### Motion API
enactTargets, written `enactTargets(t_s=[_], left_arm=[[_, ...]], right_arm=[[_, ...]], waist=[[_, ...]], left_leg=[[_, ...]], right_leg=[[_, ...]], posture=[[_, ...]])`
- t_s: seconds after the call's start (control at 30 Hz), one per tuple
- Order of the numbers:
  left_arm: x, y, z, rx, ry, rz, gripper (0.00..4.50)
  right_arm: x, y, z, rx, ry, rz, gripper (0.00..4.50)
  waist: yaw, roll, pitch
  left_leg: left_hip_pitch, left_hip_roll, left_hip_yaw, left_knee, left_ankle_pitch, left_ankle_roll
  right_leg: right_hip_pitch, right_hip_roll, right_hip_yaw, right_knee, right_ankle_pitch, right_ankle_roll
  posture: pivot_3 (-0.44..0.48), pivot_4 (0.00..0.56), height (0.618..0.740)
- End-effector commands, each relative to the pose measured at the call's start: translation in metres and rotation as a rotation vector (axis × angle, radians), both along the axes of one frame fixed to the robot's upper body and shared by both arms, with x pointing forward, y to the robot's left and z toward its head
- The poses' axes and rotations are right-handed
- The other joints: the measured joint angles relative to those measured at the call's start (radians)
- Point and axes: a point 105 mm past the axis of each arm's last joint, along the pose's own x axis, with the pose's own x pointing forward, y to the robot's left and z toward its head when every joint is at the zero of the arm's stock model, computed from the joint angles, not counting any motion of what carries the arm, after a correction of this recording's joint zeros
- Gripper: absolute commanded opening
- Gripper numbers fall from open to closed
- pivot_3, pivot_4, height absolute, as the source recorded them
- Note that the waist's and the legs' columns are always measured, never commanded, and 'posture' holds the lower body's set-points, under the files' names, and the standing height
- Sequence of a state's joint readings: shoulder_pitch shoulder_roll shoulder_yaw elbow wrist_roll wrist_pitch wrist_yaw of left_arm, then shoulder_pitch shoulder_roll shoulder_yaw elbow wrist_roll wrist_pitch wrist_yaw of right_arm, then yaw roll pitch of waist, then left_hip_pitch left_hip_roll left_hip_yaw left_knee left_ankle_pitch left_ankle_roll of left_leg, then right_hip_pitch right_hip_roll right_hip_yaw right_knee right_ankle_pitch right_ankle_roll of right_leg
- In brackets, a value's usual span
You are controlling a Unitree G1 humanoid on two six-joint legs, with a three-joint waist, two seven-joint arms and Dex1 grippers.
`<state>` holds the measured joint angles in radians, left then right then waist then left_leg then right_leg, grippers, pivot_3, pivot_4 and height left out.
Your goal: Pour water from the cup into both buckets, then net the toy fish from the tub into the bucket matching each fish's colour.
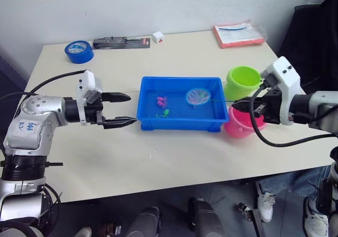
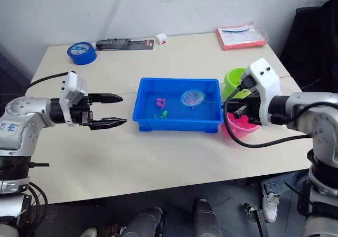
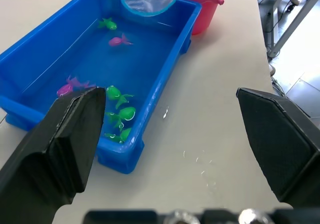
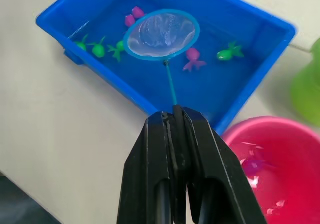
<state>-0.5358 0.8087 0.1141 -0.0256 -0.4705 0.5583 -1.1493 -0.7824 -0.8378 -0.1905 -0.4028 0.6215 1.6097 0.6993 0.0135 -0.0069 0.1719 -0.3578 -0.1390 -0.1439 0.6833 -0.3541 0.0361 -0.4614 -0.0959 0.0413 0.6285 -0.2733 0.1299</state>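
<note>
Water sits in the blue tub [image 1: 178,120] mid-table, pink and green fish [image 3: 120,113] scattered toward its nine o'clock end. At three o'clock the right gripper [image 4: 175,115] is pinched tight on the net [image 4: 161,35] handle, the hoop hanging over the tub. Pink bucket [image 4: 272,160] with a pink fish inside stands just beside the tub, green bucket [image 1: 243,82] behind it. At nine o'clock the left gripper [image 1: 122,109] hovers spread apart, holding nothing.
</note>
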Motion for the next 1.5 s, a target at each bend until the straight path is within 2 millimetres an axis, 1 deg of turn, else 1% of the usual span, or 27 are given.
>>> enactTargets(t_s=[0.03,0.23,0.37,0.53,0.77,1.0,1.27,1.43,1.5], left_arm=[[-0.006,0.000,0.013,-0.007,-0.054,-0.004,4.50],[-0.011,-0.003,0.010,-0.020,-0.055,-0.001,4.50],[-0.015,0.000,0.010,-0.024,-0.054,0.014,4.50],[-0.019,0.001,0.008,-0.028,-0.051,0.028,4.50],[-0.021,0.000,0.011,-0.031,-0.059,0.041,4.50],[-0.022,0.001,0.014,-0.022,-0.065,0.046,4.50],[-0.020,0.000,0.016,-0.014,-0.069,0.041,4.50],[-0.018,0.000,0.018,-0.004,-0.071,0.038,4.50],[-0.018,-0.001,0.019,-0.002,-0.071,0.033,4.50]], right_arm=[[0.004,-0.003,0.003,-0.006,0.044,-0.014,0.78],[0.016,0.002,-0.005,0.017,0.162,-0.029,0.78],[0.016,0.005,-0.015,0.021,0.244,-0.019,0.78],[0.023,0.014,-0.026,0.044,0.317,-0.024,0.78],[0.040,0.020,-0.041,0.058,0.383,-0.106,0.78],[0.052,0.013,-0.049,0.009,0.362,-0.215,0.78],[0.061,0.013,-0.053,0.041,0.320,-0.295,0.78],[0.066,0.018,-0.051,0.096,0.280,-0.317,0.78],[0.067,0.021,-0.044,0.123,0.243,-0.311,0.78]], waist=[[0.006,0.000,0.000],[0.006,0.000,0.000],[0.007,0.000,0.000],[0.007,0.000,0.000],[0.007,0.000,0.000],[0.004,0.000,0.000],[-0.002,0.000,0.000],[-0.015,0.000,0.000],[-0.017,0.000,0.000]], left_leg=[[0.000,0.000,0.000,0.000,0.000,0.000],[0.000,0.000,0.000,0.000,0.000,0.000],[0.000,0.000,0.000,-0.001,0.000,0.000],[-0.001,0.000,0.000,0.000,0.000,0.000],[-0.001,0.000,0.000,0.000,0.000,0.000],[-0.001,0.000,-0.001,-0.001,0.000,0.000],[-0.001,0.000,-0.001,-0.001,0.000,0.000],[-0.001,0.000,-0.001,-0.001,0.000,0.000],[-0.001,0.000,-0.001,-0.001,0.000,0.000]], right_leg=[[0.000,0.000,-0.001,0.000,0.000,0.000],[0.000,0.000,-0.002,-0.001,0.000,0.000],[-0.001,0.000,-0.002,-0.001,0.000,0.000],[-0.001,0.000,-0.002,-0.001,0.000,0.000],[-0.001,0.000,-0.003,-0.001,0.000,0.000],[-0.001,-0.001,-0.005,-0.001,0.000,0.000],[-0.001,-0.001,-0.005,-0.001,0.000,0.000],[-0.001,-0.001,-0.005,-0.001,0.000,0.000],[-0.001,-0.001,-0.005,-0.001,0.000,0.000]], posture=[[0.000,0.150,0.740],[0.000,0.150,0.740],[0.000,0.150,0.740],[0.000,0.150,0.740],[0.000,0.150,0.740],[0.000,0.150,0.740],[0.000,0.150,0.740],[0.000,0.150,0.740],[0.000,0.150,0.740]])
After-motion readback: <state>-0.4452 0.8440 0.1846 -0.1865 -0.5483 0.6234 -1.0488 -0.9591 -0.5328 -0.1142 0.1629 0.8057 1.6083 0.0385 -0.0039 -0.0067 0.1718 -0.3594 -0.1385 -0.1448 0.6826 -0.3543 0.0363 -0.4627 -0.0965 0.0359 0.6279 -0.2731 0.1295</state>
